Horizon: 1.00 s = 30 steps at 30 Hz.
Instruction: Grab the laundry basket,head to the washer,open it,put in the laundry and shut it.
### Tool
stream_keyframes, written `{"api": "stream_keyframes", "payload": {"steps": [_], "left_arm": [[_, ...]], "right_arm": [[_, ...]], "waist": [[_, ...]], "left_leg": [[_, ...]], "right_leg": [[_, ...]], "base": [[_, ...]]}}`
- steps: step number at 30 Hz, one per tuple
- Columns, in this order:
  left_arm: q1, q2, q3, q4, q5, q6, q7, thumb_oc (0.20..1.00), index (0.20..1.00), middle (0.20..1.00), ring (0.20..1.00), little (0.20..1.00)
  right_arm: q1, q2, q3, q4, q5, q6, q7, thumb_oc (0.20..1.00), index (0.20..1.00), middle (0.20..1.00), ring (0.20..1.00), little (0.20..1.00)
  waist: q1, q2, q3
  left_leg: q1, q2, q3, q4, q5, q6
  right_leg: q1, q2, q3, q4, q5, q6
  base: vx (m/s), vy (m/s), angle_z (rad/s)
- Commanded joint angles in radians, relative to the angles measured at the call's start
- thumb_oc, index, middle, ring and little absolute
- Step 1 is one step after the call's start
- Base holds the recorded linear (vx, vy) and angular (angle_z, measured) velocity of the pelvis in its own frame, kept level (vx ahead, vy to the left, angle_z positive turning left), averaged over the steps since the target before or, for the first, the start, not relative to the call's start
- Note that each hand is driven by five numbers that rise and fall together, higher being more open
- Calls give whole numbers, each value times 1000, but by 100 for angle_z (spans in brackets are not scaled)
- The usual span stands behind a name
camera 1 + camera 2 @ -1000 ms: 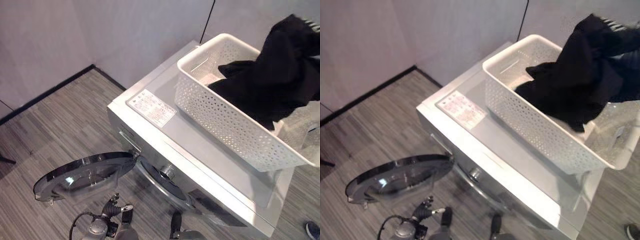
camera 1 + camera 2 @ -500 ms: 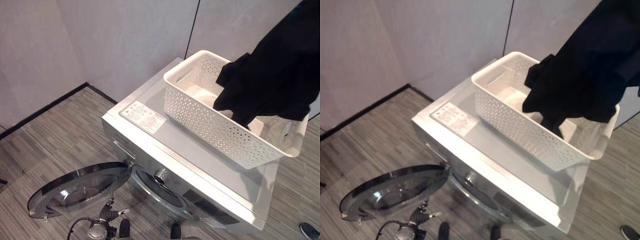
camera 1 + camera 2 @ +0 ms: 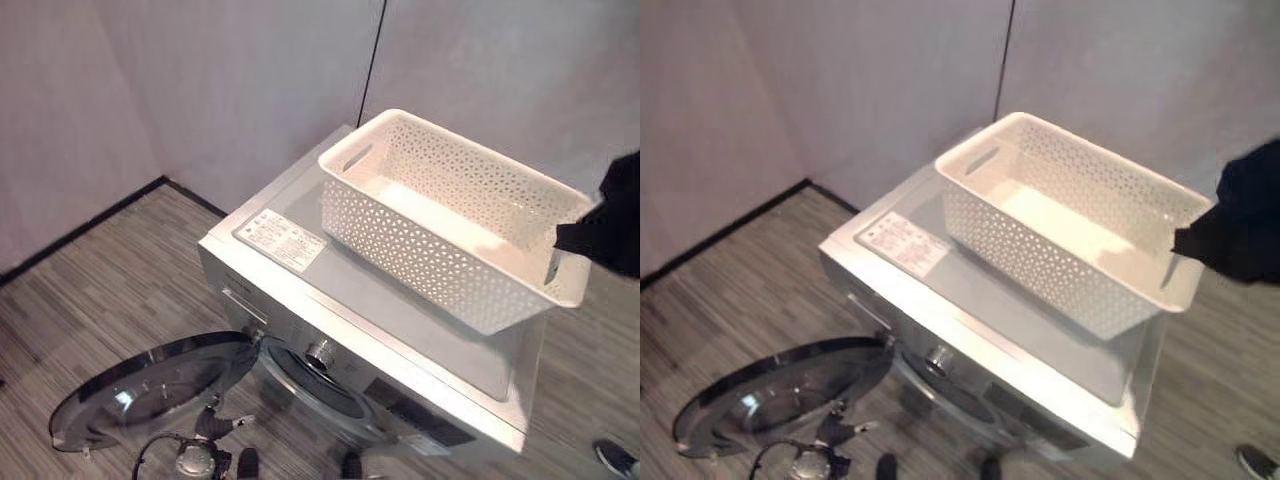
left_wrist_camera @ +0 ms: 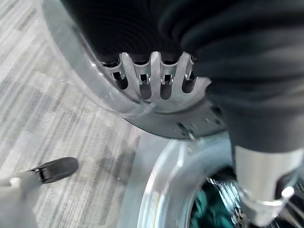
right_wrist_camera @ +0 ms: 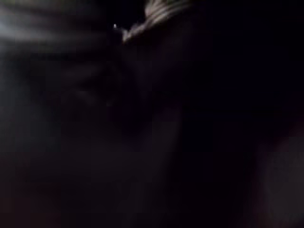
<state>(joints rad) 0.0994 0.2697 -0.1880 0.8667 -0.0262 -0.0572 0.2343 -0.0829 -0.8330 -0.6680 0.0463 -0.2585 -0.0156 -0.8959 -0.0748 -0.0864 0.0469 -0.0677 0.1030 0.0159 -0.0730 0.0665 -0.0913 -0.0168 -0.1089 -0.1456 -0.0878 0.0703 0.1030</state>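
Black cloth laundry got lifted clear of the white perforated plastic basket since a second ago, leaving it empty. Right hand gripped the cloth; left hand was open and empty. Silver front-loading washer door hung open, so loading looked next.

Pale grey walls stand behind the scene, flat and bare, with a thin dark vertical seam running down where two panels meet. Along the bottom of the left-hand wall runs a black skirting strip, angling toward the corner. The floor is grey wood-look planking in narrow streaky strips. Soft, even light falls from above, with no hard glare on wall or floor. A dark shoe sits on the floor at the lower right.
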Motion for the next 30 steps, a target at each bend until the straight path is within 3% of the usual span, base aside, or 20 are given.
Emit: {"api": "stream_keyframes", "payload": {"steps": [1,5,9,14,15,18,21,24,30], "left_arm": [[-32,18,-15,45,32,-25,50,1000,1000,1000,1000,1000],[-26,17,10,74,32,-26,54,1000,1000,1000,1000,1000],[-9,7,39,80,19,-25,57,1000,1000,1000,1000,1000],[-4,-2,38,82,14,-25,55,1000,1000,1000,1000,1000],[-6,-9,35,79,-5,-26,54,1000,1000,1000,1000,1000],[-2,-7,35,66,-30,-27,42,1000,1000,1000,1000,1000],[8,-6,29,55,-54,-20,18,1000,1000,1000,1000,1000],[21,-10,18,42,-61,-24,13,1000,1000,1000,1000,1000],[54,3,6,-27,-67,-48,8,1000,1000,1000,1000,1000]], "right_arm": [[-87,6,-44,49,-14,29,-93,200,200,200,200,200],[0,102,-48,132,33,28,-99,200,200,200,200,200],[107,255,-22,209,99,11,-68,200,200,200,200,200],[137,350,41,232,147,-20,-17,200,200,200,200,200],[139,403,84,277,243,-63,32,200,200,200,200,200],[150,444,155,361,352,-103,117,200,200,200,200,200],[188,568,305,419,556,-139,297,200,200,200,200,200],[221,639,421,448,637,-134,404,200,200,200,200,200],[241,667,578,480,650,-116,506,200,200,200,200,200]], "waist": [[16,4,15],[17,4,9],[2,18,1],[-9,29,2],[-13,32,3],[-18,33,6],[-24,36,18],[-22,42,25],[-18,57,51]], "left_leg": [[65,18,11,119,-232,73],[85,5,32,91,-226,78],[113,3,37,67,-220,76],[131,9,46,53,-211,71],[137,11,51,47,-206,68],[143,15,58,38,-198,63],[140,24,64,31,-181,51],[137,28,65,28,-172,42],[118,24,73,37,-165,36]], "right_leg": [[-16,-104,75,34,-15,96],[-27,-114,91,32,-7,101],[-12,-122,84,28,-17,101],[-7,-118,86,27,-23,94],[-7,-116,88,25,-21,92],[-5,-114,89,20,-19,90],[-8,-108,87,17,-18,83],[-6,-107,82,9,-14,81],[-23,-115,81,1,-1,83]], "base": [[-9,110,-51],[-6,48,-38],[28,-8,-4],[10,-12,0],[0,0,0],[2,-23,-3],[-8,-37,-1],[5,-31,-1],[-15,3,-1]]}}
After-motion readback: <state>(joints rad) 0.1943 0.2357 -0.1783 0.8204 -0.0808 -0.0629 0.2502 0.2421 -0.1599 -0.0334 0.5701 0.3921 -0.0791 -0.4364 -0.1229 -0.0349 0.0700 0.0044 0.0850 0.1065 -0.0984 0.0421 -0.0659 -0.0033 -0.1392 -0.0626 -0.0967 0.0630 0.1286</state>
